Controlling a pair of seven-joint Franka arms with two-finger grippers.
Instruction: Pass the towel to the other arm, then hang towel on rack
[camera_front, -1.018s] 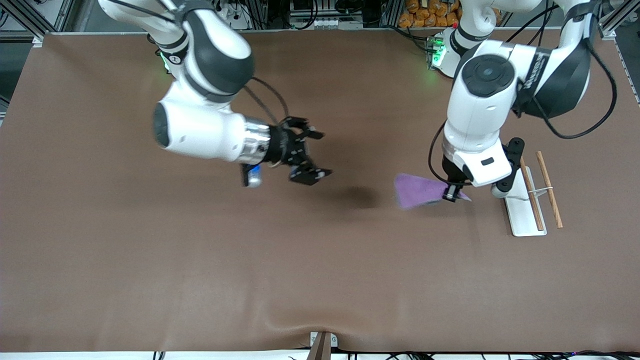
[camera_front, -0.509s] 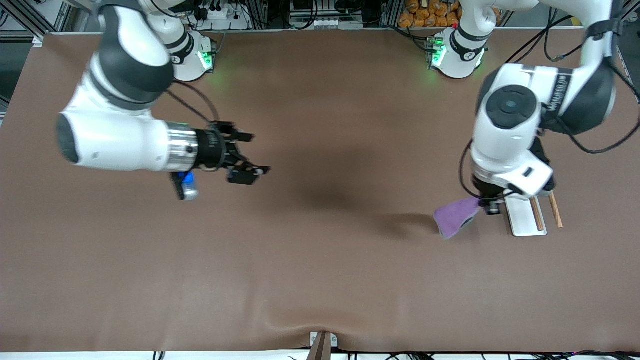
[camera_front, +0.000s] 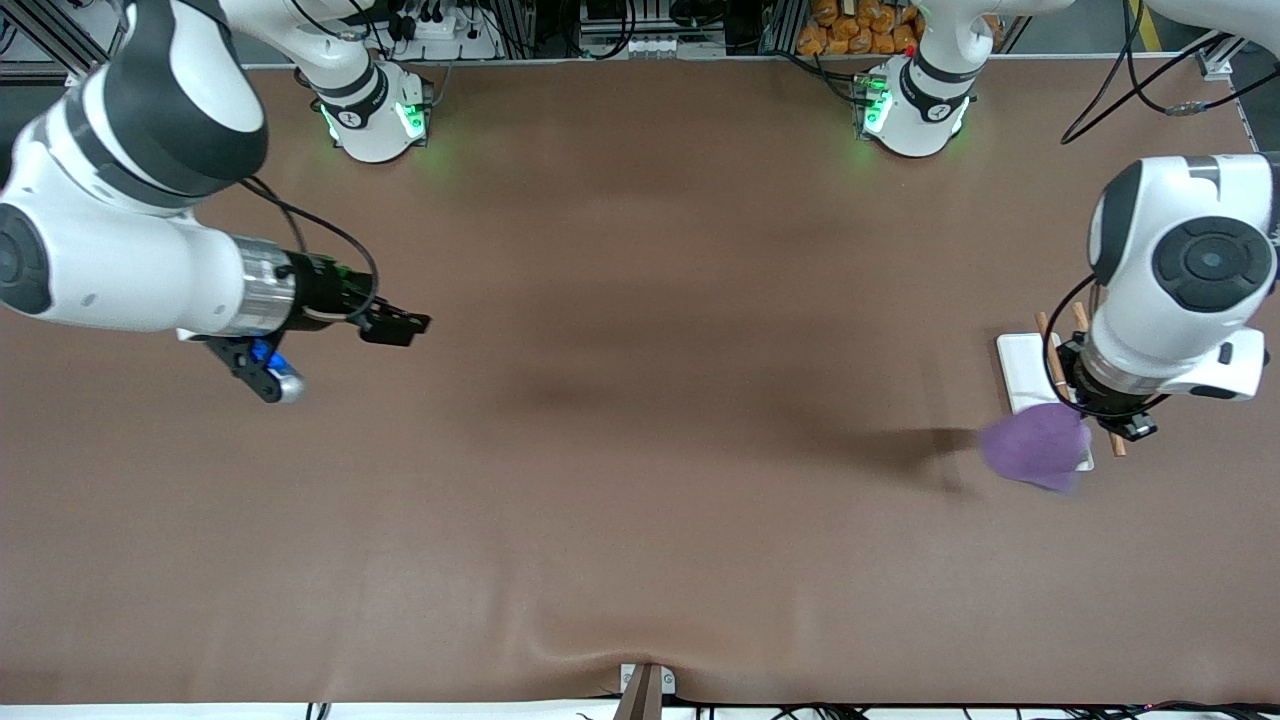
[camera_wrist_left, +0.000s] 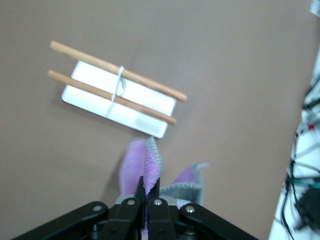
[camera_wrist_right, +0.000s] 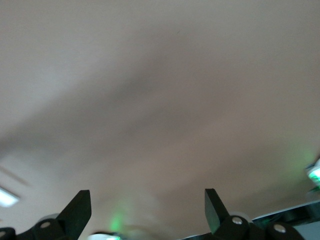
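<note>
The purple towel (camera_front: 1035, 447) hangs bunched from my left gripper (camera_front: 1098, 422), over the end of the rack nearer the front camera. In the left wrist view the left gripper (camera_wrist_left: 149, 187) is shut on a fold of the towel (camera_wrist_left: 151, 161), with the grey edge showing. The rack (camera_front: 1020, 365) is a white base plate with two wooden rods, at the left arm's end of the table; it shows whole in the left wrist view (camera_wrist_left: 145, 102), above the towel. My right gripper (camera_front: 400, 325) is open and empty, in the air at the right arm's end; its wrist view (camera_wrist_right: 146, 205) shows brown table, with the arm bases' green lights along the bottom edge.
The table is covered with a brown mat (camera_front: 640, 450). The arm bases (camera_front: 375, 110) (camera_front: 915, 100) stand at the edge farthest from the front camera. A metal clip (camera_front: 645, 685) sits at the near edge. Cables (camera_wrist_left: 305, 150) hang past the table edge.
My left arm has swung the towel from beside the rack to over the rack's near end. My right arm has drawn back toward its own end, gripper still open.
</note>
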